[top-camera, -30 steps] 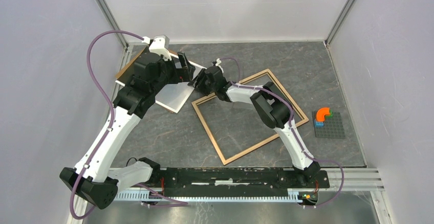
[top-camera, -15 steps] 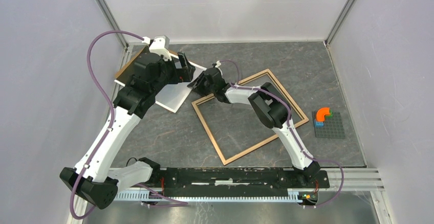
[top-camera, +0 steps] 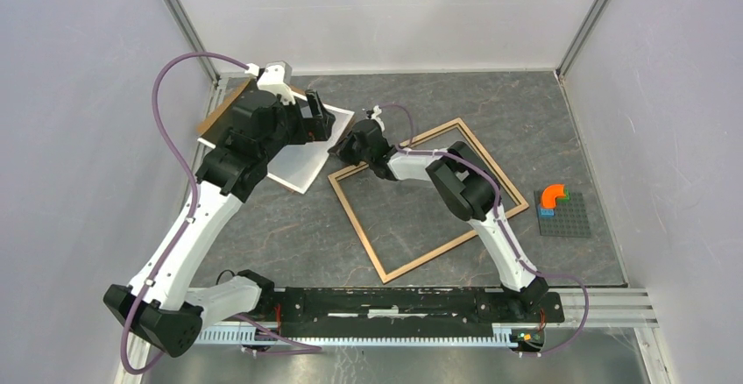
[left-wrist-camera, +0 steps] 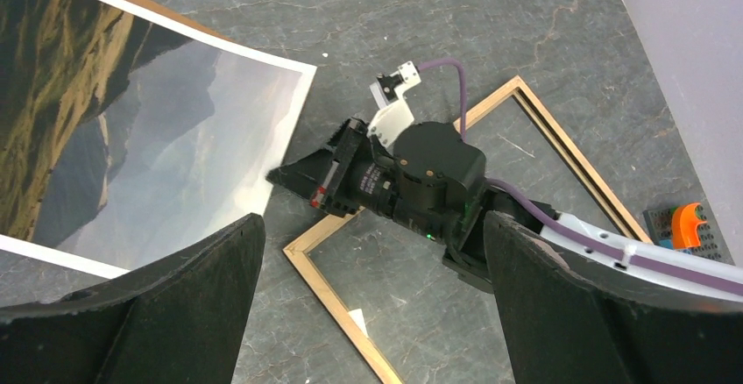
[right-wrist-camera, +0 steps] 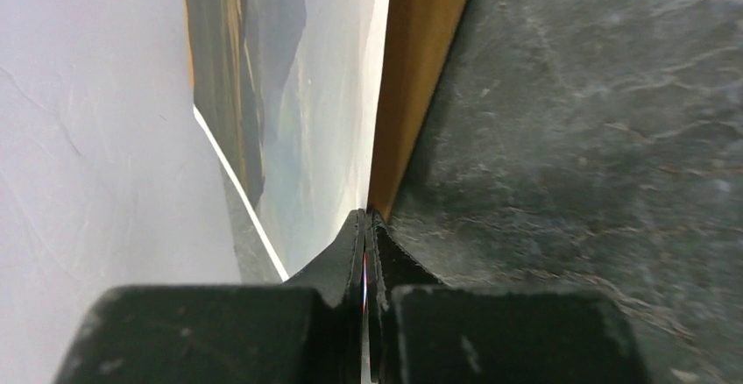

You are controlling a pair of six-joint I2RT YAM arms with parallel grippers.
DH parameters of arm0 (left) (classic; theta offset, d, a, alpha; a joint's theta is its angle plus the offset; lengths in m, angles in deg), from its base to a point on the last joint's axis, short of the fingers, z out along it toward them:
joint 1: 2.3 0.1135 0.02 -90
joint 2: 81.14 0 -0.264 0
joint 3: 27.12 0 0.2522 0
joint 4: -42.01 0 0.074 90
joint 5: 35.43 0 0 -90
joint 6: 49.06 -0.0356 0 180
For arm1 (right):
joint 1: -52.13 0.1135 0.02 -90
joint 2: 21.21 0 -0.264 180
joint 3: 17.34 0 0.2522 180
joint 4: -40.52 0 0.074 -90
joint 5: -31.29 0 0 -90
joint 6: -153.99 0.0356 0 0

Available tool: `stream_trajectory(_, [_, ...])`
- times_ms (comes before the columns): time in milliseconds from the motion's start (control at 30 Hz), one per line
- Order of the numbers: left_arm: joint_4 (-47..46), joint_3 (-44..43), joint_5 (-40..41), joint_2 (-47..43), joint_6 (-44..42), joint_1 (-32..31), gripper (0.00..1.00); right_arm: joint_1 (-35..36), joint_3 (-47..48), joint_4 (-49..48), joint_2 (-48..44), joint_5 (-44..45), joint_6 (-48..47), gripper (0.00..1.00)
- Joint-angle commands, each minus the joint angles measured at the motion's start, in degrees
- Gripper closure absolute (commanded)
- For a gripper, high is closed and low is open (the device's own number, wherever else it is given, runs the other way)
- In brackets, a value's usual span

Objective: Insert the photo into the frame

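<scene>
Right hand (top-camera: pixel 338 148) at photo (top-camera: pixel 298 167) edge — frame (top-camera: pixel 438 252) beside.

Room inside frame (top-camera: pixel 357 227), right tool (left-wrist-camera: pixel 273 174) (jaws together) crowds photo (left-wrist-camera: pixel 158 130) edge

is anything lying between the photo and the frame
Nothing lies between the photo and the frame. Only the right gripper, shut, sits at the photo's edge, its arm over the frame.

Bright, even overhead light, with only faint shadows. The photo (top-camera: pixel 302 165) washes pale with glare; at its edge, the right gripper (right-wrist-camera: pixel 365 226) looks blurred.
</scene>
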Motion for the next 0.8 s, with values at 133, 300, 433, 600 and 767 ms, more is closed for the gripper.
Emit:
stream_trajectory(133, [-1.6,0.2,2.2,2.8,-1.5,-0.2,0.0,-0.5,-17.6,-9.5,-18.1,1.7,-7.1,1.0])
stream_trajectory(300, [-2.4,0.8,2.0,3.3,-1.6,0.0,0.0,-0.8,-32.6,-14.6,-28.1,0.5,-5.1,1.0])
stream_trajectory(433, [-2.5,1.0,4.0,2.0,-2.7,-0.1,0.0,-1.5,-43.0,-20.5,-33.2,-2.8,-3.0,1.0])
stream_trajectory(600, [-2.7,1.4,5.7,1.6,-3.5,0.0,0.0,-3.0,-53.3,-26.6,-37.8,-5.5,-4.2,1.0])
stream_trajectory(767, [-2.6,1.2,4.6,1.8,-3.2,0.1,0.0,-4.7,-56.6,-33.0,-35.9,-10.0,-6.2,0.87])
